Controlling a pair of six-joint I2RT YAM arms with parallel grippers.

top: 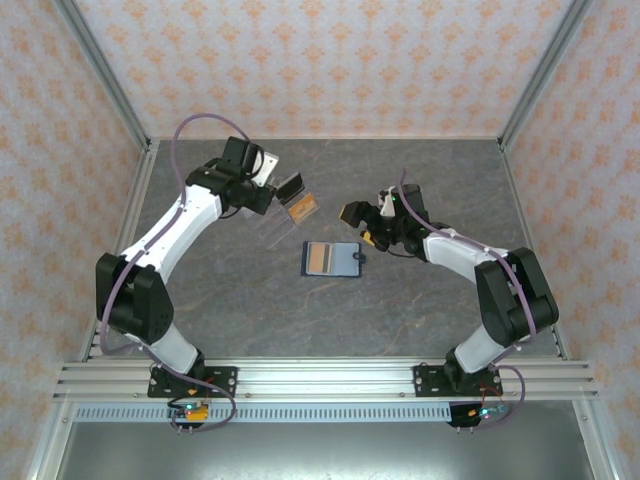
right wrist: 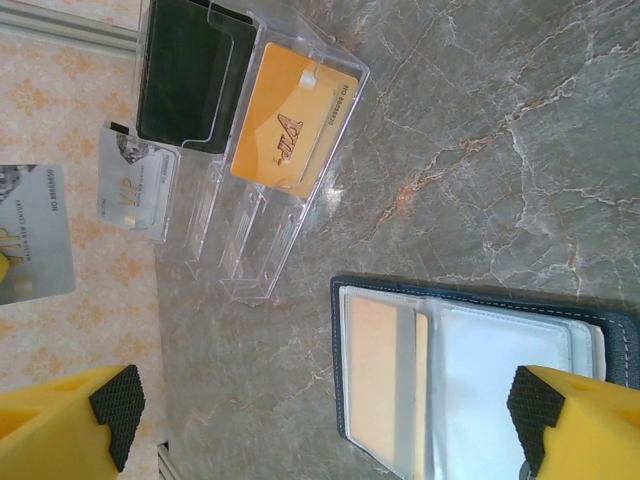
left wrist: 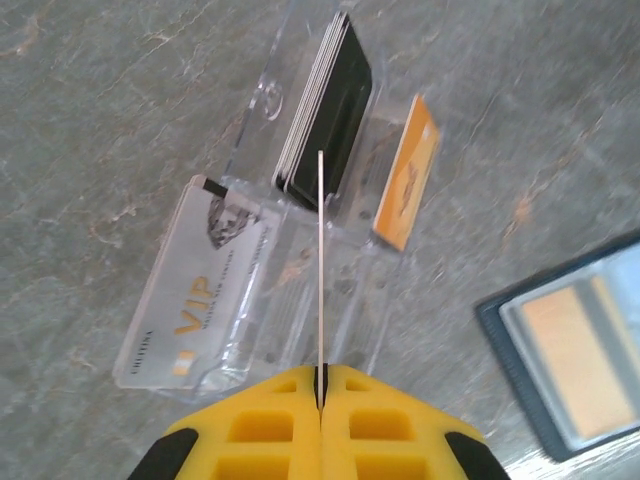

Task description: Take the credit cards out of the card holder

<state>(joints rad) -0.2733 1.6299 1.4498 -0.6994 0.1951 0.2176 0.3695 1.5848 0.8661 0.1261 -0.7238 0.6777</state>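
Observation:
The card holder lies open on the table, dark navy with clear pockets. One pocket shows an orange-brown credit card. My right gripper hovers behind and to the right of the card holder, open wide with nothing between its fingers. It sits just right of the card holder in the top view. My left gripper is shut on a thin silver credit card, seen edge-on, above the clear acrylic stand. That held credit card shows its face in the right wrist view.
The clear stand at the back left holds a silver VIP card, a stack of black cards and an orange card. Patterned walls and metal posts bound the table.

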